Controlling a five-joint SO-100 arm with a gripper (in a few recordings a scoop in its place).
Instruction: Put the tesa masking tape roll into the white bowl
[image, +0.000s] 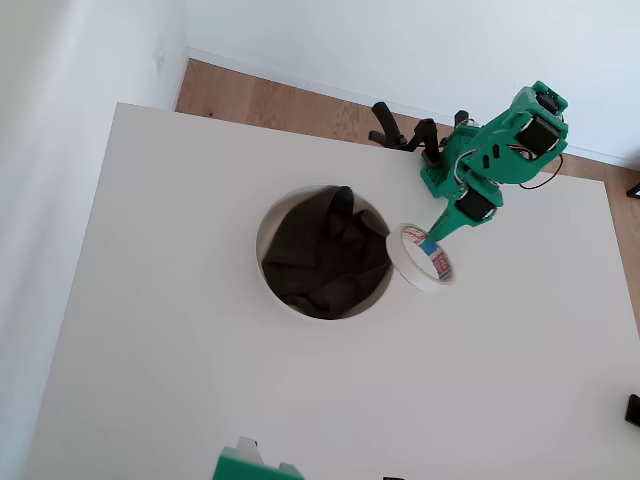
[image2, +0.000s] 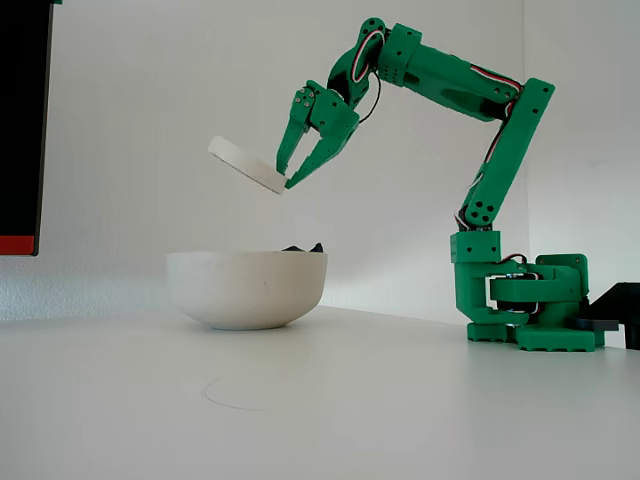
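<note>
Tape roll: tesa masking tape roll (image: 424, 257) is lifted clear of the bench, tilted; in the fixed view (image2: 247, 164) it shows edge-on as a flat cream slab, its higher end to the picture's left.
Label: red and blue print shows on the roll's inner core in the overhead view.
Tool: tool (image2: 287, 177) is clamped on the roll's right-hand edge in the fixed view, its two green fingers pointing down and left; in the overhead view (image: 435, 235) the fingertip reaches into the ring's upper right side.
Bowl: white bowl (image2: 246, 288) stands on the bench with dark cloth (image: 322, 252) bunched inside, a bit of it peeking above the rim in the fixed view.
Roll versus bowl: from overhead the roll overlaps the bowl's right rim (image: 262, 232), mostly outside it; from the side it hangs well above the bowl, not touching.
Arm: green arm (image2: 455, 82) rises from its base (image2: 525, 298) at the bench's right in the fixed view, elbow high, forearm reaching left.
Bench: white bench (image: 200, 380), bare around the bowl.
</note>
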